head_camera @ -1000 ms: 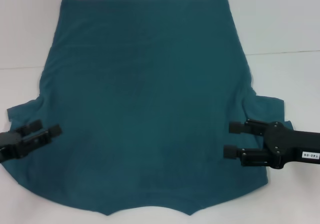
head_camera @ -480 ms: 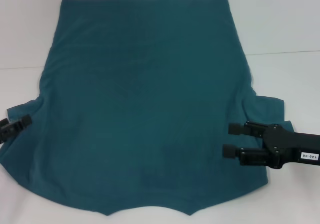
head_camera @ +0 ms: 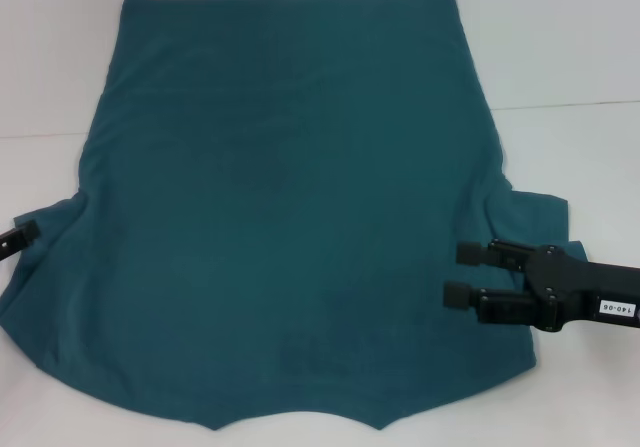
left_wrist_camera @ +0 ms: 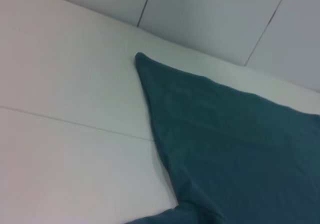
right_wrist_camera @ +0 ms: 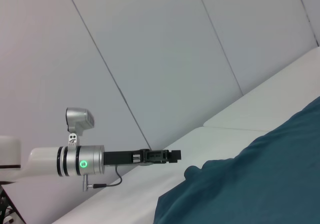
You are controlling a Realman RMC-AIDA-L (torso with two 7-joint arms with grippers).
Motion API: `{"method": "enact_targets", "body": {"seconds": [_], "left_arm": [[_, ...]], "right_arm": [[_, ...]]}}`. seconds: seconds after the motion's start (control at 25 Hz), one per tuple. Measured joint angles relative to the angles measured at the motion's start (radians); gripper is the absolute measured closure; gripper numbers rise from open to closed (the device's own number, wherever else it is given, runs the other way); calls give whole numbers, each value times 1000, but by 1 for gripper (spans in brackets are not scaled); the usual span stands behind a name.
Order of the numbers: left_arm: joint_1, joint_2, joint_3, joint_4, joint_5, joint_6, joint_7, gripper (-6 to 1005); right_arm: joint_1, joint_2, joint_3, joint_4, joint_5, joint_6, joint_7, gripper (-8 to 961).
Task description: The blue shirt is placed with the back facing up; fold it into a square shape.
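The blue shirt (head_camera: 290, 217) is lying flat and spread out on the white table (head_camera: 570, 57), plain side up, with no lettering showing. It is covering most of the surface in the head view. Its straight hem is lying at the far side, and its curved neckline edge is sitting at the near edge of the view. A short sleeve is projecting on each side, each one lying loosely creased on the table.

The right gripper (head_camera: 460, 274) is hovering over the shirt's right edge, just inside the right sleeve, pointing inward toward the middle of the garment. Its two black fingers (head_camera: 478, 253) are standing apart, with teal fabric visible between them; they are holding nothing.

The left gripper (head_camera: 22, 233) is showing only as a small black tip at the left edge of the head view, beside the left sleeve. In the right wrist view it is appearing farther off, extended over the table beyond the sleeve. Whether its fingers are spread or closed cannot be told.
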Motion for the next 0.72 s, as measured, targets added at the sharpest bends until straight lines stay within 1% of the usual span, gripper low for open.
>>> {"method": "enact_targets", "body": {"seconds": [0.08,0.32,0.6,0.72], "left_arm": [[-2,-1,17,0,0,-18,0,124],[-4,-4,24,-3,1,-40,0,123],[-8,-23,82,-10,2,-151,2,124],[-9,-27,89,-11,2,-168,3,124]], "right_arm": [[1,1,2,0,0,0,4,23],[3,2,4,-2,0,2,8,23],[3,1,5,-2,0,5,8,23],[2,1,5,0,0,5,8,22]]}}
